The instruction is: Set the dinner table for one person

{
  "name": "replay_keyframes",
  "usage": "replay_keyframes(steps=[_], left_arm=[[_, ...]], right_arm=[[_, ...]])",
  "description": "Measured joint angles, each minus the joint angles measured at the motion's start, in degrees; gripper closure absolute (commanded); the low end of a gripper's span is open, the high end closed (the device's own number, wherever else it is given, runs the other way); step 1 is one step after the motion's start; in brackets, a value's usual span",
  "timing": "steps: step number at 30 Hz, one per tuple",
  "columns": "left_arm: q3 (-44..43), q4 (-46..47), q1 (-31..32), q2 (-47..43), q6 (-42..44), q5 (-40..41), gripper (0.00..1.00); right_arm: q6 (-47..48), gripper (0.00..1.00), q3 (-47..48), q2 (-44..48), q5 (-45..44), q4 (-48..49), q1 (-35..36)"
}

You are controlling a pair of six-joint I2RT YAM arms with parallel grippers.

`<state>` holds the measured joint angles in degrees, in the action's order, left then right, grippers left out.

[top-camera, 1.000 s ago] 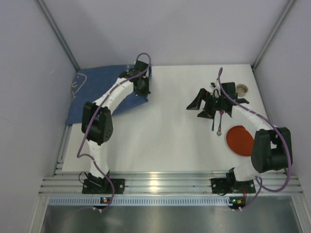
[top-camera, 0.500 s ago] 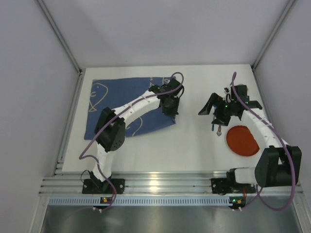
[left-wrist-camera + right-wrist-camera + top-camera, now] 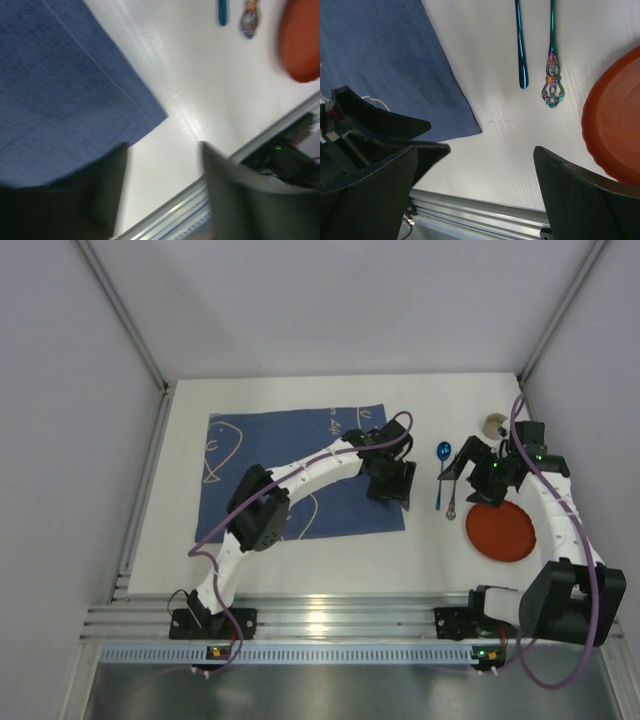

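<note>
The dinner table (image 3: 300,570) looks only partly set. Toward its near right corner, the red plate (image 3: 503,530) lies on the bare top, off the blue placemat (image 3: 250,445) spread left of centre. The left gripper (image 3: 162,147) hangs over the mat's near right corner with its jaws apart. It is apparently holding nothing, though blur hides contact. The right gripper (image 3: 475,150) gapes wide and empty. Farther back, a spoon (image 3: 442,462) and an ornate utensil (image 3: 452,502) lie between mat and plate. A cup (image 3: 495,424) sits by the far right corner.
</note>
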<state>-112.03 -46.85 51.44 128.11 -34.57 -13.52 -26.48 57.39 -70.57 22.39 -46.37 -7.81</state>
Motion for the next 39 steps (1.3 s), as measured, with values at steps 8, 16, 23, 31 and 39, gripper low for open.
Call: replay_keyframes(steps=[8, 16, 23, 31, 39], left_arm=[[-8.07, -0.11, 1.75, -0.72, 1.75, -4.09, 0.02], [-4.57, -2.71, -2.36, -4.13, 4.79, 6.25, 0.02], [-2.01, -4.28, -7.15, -2.51, 6.69, 13.88, 0.03], [-1.97, -4.48, -7.65, 3.43, 9.33, 17.70, 0.07], [-1.90, -5.14, -6.95, 6.14, 11.13, 21.14, 0.09]], right_arm=[[1.51, 0.00, 0.00, 0.04, -0.44, -1.68, -2.95], [1.40, 0.00, 0.00, -0.17, 0.20, -1.68, -3.23], [1.25, 0.00, -0.07, -0.79, 1.09, -1.64, -3.23], [1.36, 0.00, -2.25, -0.79, 1.31, -1.40, -3.26], [1.44, 0.00, -3.50, -0.79, 1.31, -1.44, -3.26]])
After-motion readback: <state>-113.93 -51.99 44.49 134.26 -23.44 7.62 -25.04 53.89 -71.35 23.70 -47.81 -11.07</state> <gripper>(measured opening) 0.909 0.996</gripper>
